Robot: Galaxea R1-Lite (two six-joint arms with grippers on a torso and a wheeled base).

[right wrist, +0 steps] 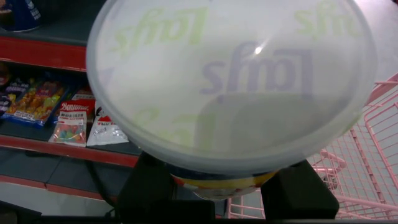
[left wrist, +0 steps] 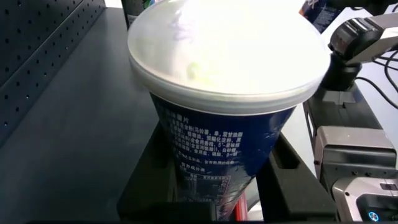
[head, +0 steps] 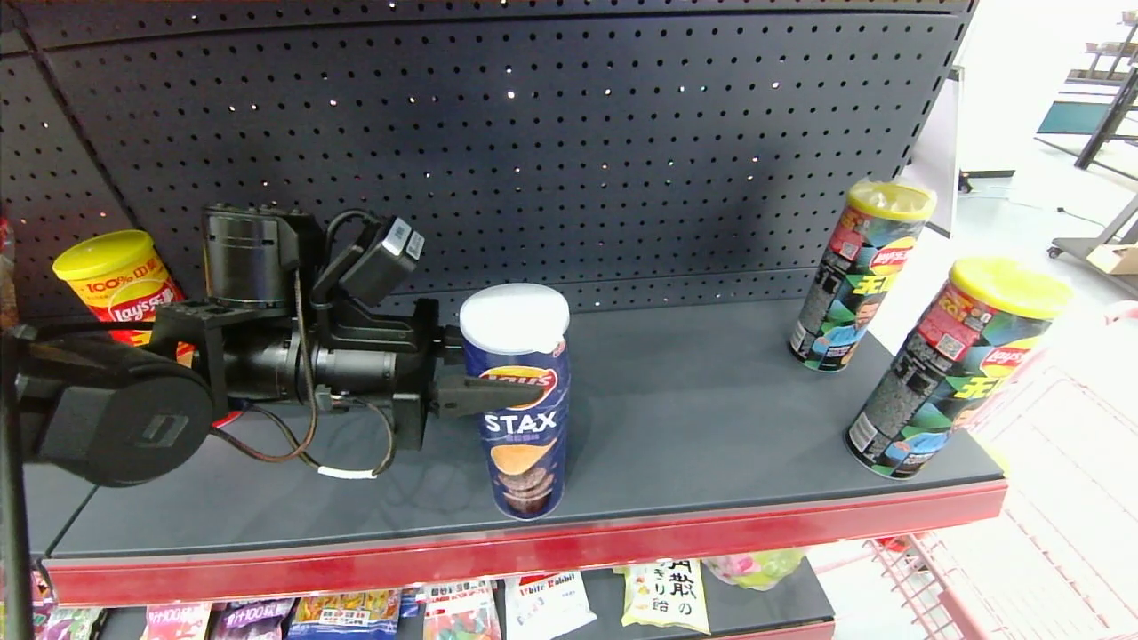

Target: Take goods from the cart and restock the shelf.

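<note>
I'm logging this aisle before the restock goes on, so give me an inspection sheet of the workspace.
Surface: dark grey shelf with a red front edge.
Job's things: blue can upright near the front; red can at the back left; back yellow-lidded can and front yellow-lidded can on the right; clear-lidded can held near the pink cart.
Clutter: nothing seen.
Grippers: left gripper shut on the blue can; right gripper shut on the clear-lidded can.
Cables: black cable loops under the left wrist.
Surroundings: perforated back panel; snack packets below; the cart at the right.
</note>
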